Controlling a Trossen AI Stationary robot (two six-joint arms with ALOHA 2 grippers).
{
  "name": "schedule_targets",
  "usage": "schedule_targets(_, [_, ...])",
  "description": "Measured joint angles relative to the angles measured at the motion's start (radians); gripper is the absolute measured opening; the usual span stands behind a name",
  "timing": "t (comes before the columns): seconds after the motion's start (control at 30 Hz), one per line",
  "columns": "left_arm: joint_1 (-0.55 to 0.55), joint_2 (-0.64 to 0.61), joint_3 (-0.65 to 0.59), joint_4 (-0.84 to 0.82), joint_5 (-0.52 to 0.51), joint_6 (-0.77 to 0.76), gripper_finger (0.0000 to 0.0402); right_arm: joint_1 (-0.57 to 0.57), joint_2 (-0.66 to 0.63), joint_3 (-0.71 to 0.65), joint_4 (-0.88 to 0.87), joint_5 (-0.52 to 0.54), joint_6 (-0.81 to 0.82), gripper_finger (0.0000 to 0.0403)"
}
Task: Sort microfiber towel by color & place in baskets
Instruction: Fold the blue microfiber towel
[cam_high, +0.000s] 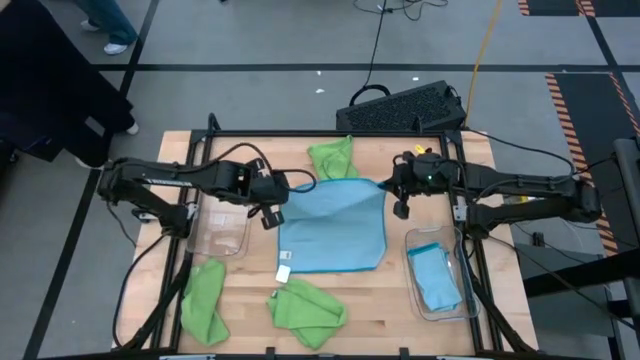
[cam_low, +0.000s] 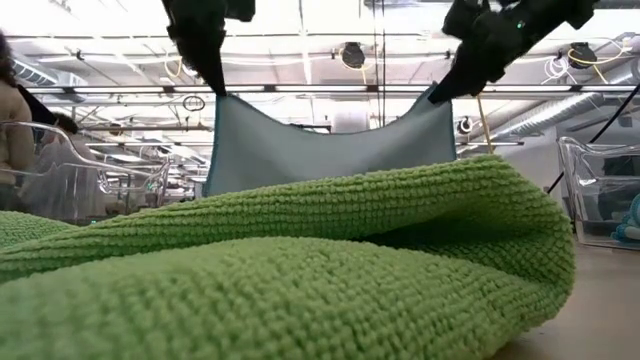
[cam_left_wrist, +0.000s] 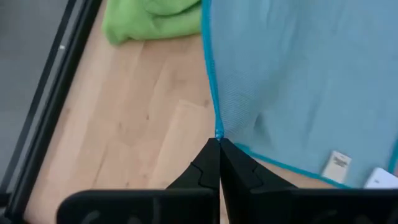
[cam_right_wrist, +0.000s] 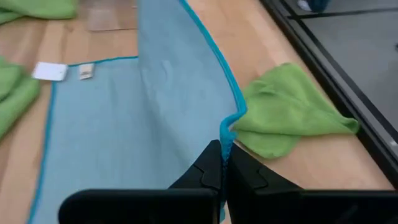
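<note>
A light blue towel is stretched between my two grippers at the table's middle. Its far edge is raised and its near edge with the white tag rests on the wood. My left gripper is shut at its far-left corner, my right gripper at its far-right corner. One lime green towel lies crumpled behind it and two more near the front edge. The left clear basket holds nothing. The right clear basket holds folded blue towels. My left gripper pinches the blue towel's far-left corner between both fingertips, right at the stitched edge. The cloth hangs below the fingers and sags slightly toward the other gripper. My right gripper pinches the towel's far-right corner at the stitched edge, which puckers at the fingertips. The corner is lifted, and the cloth slopes down from it to the table.
A black perforated crate stands behind the table's far edge. A person's legs show on the floor at far left. In the low view a green towel fills the foreground. Bare wood lies between the near green towels and the right basket.
</note>
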Motion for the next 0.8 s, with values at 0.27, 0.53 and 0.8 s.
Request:
schedule_targets(0.27, [0.091,-0.003,-0.149,0.273,0.0,0.109,0.0004,-0.103,0.004,-0.092,0.064,-0.008,0.002,0.0])
schedule_targets(0.53, [0.127,-0.016,-0.194,0.304,0.127,0.104,0.0004,-0.121,0.0,-0.11,0.059,-0.248,0.159,0.0])
schedule_targets(0.8, [0.055,-0.05,-0.174,0.312,0.273,0.116,0.0005,0.016,0.0,-0.11,0.058,-0.293,0.204,0.0])
